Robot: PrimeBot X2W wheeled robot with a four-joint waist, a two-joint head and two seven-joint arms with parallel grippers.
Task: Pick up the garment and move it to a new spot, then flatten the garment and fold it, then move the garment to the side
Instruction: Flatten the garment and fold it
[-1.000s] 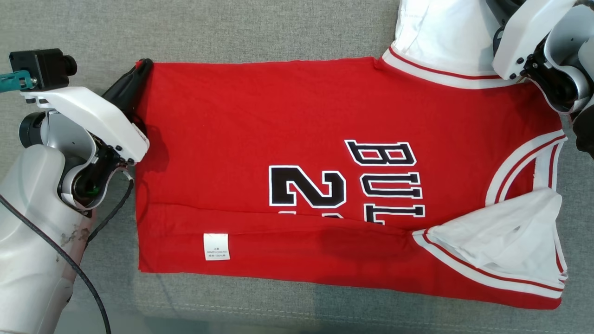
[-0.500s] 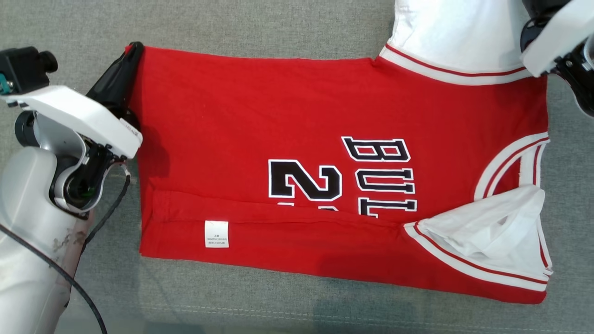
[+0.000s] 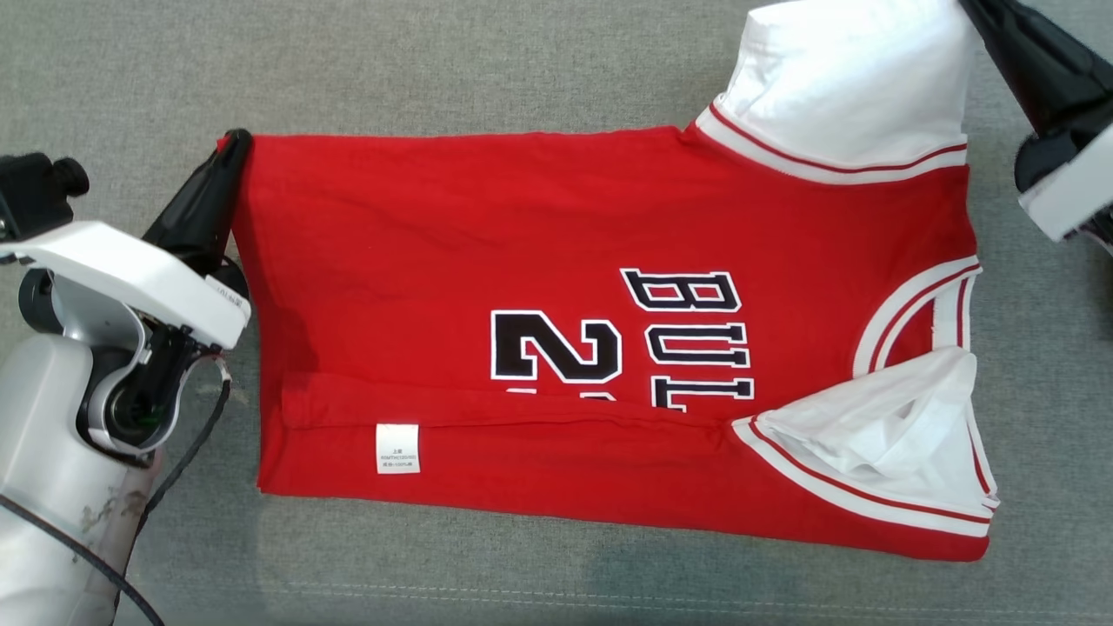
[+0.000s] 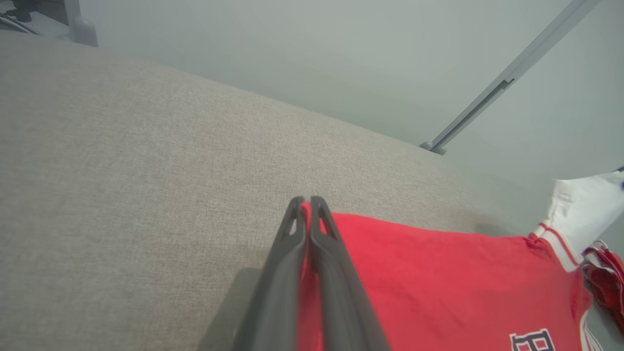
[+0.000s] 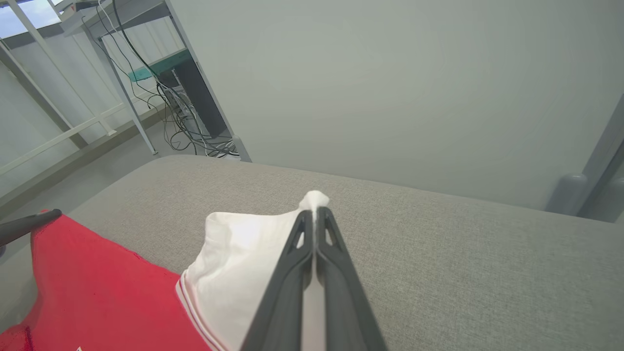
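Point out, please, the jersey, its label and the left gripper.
Jersey (image 3: 417,235): head view, plain red cloth.
Label (image 3: 397,449): head view, middle of the tag.
Left gripper (image 4: 307,200): left wrist view, between its shut tips.

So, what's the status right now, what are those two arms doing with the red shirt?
Left tool shut on hem corner of red shirt. Right tool shut on its white sleeve. Shirt lies partly folded on grey cushion. Nothing in the way.

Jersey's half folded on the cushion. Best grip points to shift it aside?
Jersey: far hem corner from the left end, far white sleeve tip from the right: outer edges, lifted off the cushion. Left gripper and right gripper are shut there already.
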